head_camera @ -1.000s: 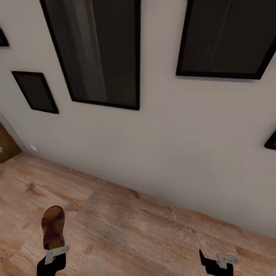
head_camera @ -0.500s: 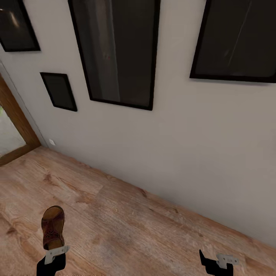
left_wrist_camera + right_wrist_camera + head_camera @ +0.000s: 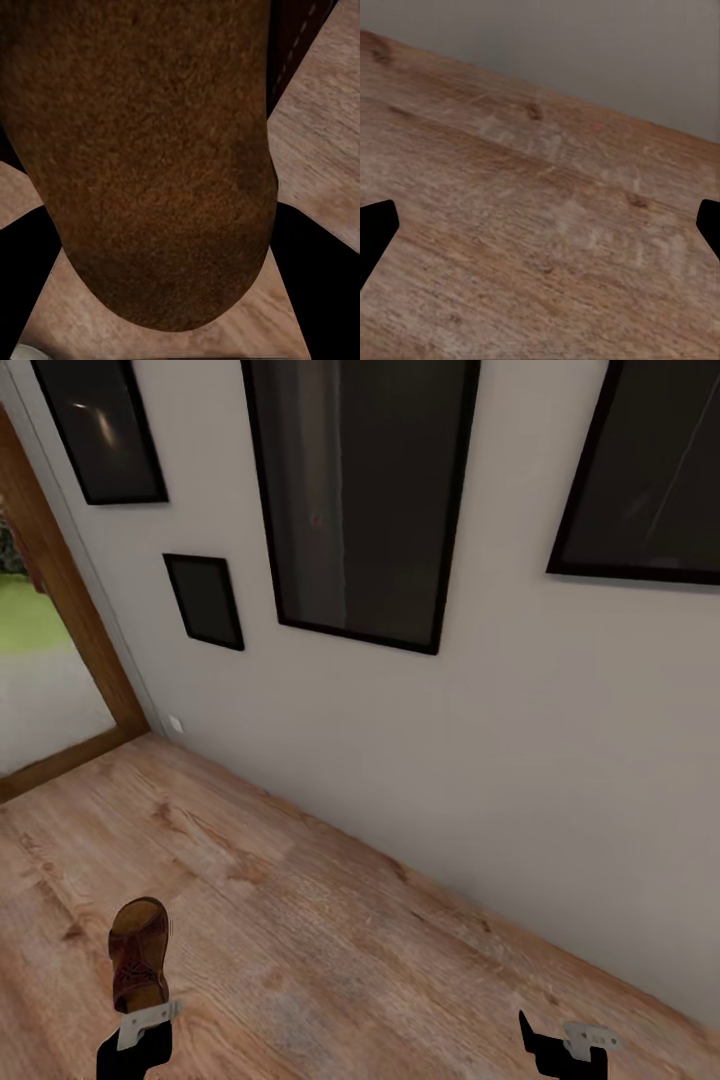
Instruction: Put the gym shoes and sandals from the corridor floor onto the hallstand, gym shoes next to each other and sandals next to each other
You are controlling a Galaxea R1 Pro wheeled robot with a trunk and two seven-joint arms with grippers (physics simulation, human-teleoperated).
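Left pincer (image 3: 135, 1028): seen at the bottom left of the head view, clenched on a brown sandal (image 3: 139, 956) at its near end.
Sandal: carried clear of the corridor floor (image 3: 320, 960), its length pointing away from the robot, footbed and wide strap facing up. In the left wrist view its brown grained footbed (image 3: 150, 157) lay close to the lens, between the dark fingers (image 3: 315, 277), with floor planks beyond.
Right pincer (image 3: 570, 1045): at the bottom right of the head view, well apart from the left one. In the right wrist view its two dark fingertips (image 3: 375, 229) stood wide at opposite edges, released, with nothing between them but floor (image 3: 540, 225).
Corridor floor: light brown wood-grain planks, running from the robot to the foot of the wall (image 3: 420, 760).
Wall: off-white, meeting the floor on a line slanting down toward the right of the head view.
Wall plate (image 3: 175, 723): small, white, low on the wall near the door frame.
Pictures: black-framed; one small (image 3: 205, 600), one tall (image 3: 365, 500), one at upper left (image 3: 100, 430), one at upper right (image 3: 650, 470).
Door (image 3: 60, 620): wood-framed, at far left; green ground (image 3: 25, 615) showed through it.
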